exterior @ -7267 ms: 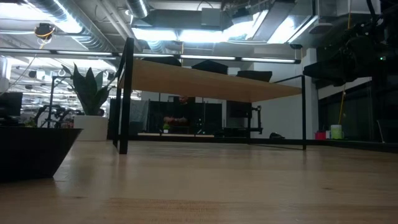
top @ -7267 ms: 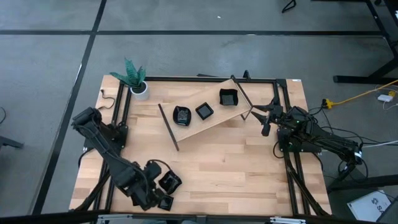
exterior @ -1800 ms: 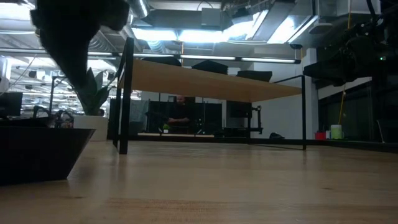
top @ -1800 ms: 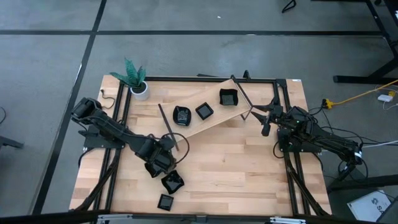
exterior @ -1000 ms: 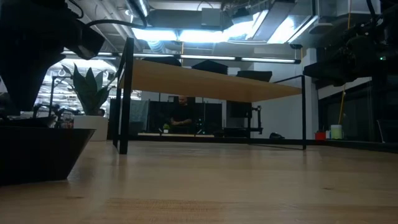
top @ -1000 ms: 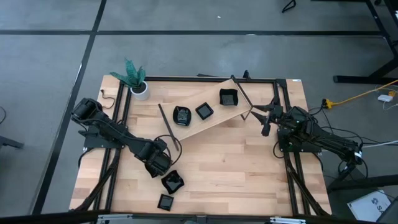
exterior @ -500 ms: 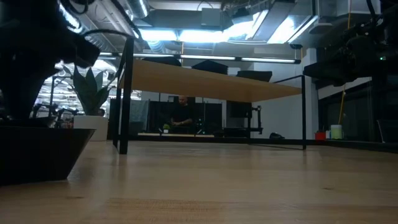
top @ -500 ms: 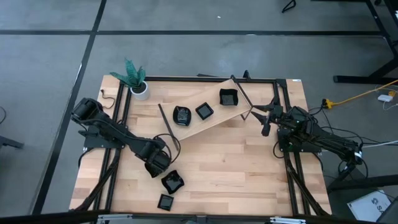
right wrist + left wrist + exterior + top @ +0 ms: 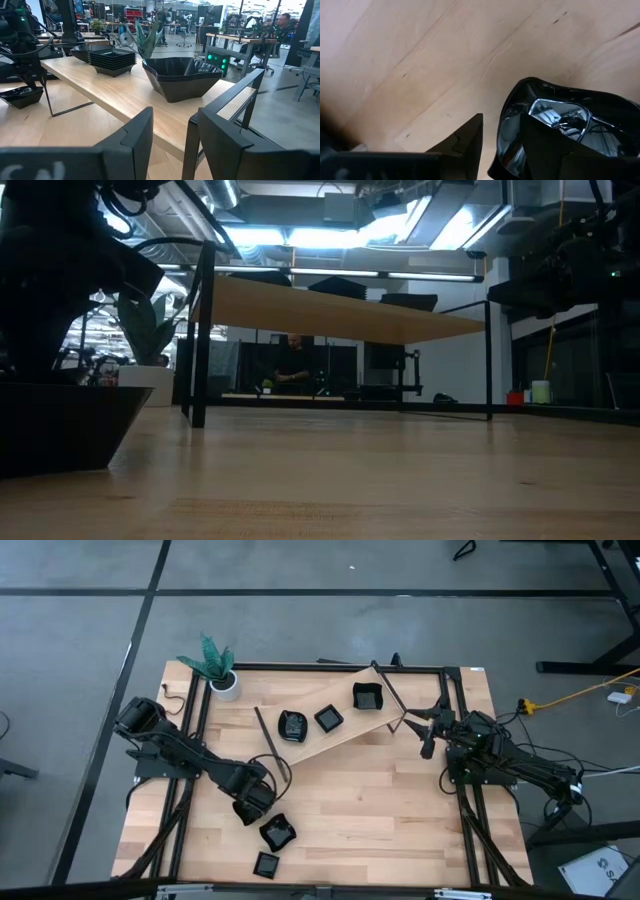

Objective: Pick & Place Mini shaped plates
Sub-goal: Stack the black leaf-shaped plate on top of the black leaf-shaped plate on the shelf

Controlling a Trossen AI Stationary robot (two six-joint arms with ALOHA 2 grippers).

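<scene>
The surface [image 9: 400, 810] is pale wood with fine grain, smooth and faintly sheened. The raised shelf [image 9: 335, 735] looks like the same light wood on thin matt black metal legs. The plates [image 9: 560, 130] are glossy black, mirroring the lights. The left claw [image 9: 495, 145] has matt dark fingers, plastic-looking.

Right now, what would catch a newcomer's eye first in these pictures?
A raised wooden shelf crosses the table's far middle, carrying three stacks of black mini plates. Near the front left, the left hand hovers open beside a loose black plate. The right hand waits open by the shelf's right end.
</scene>
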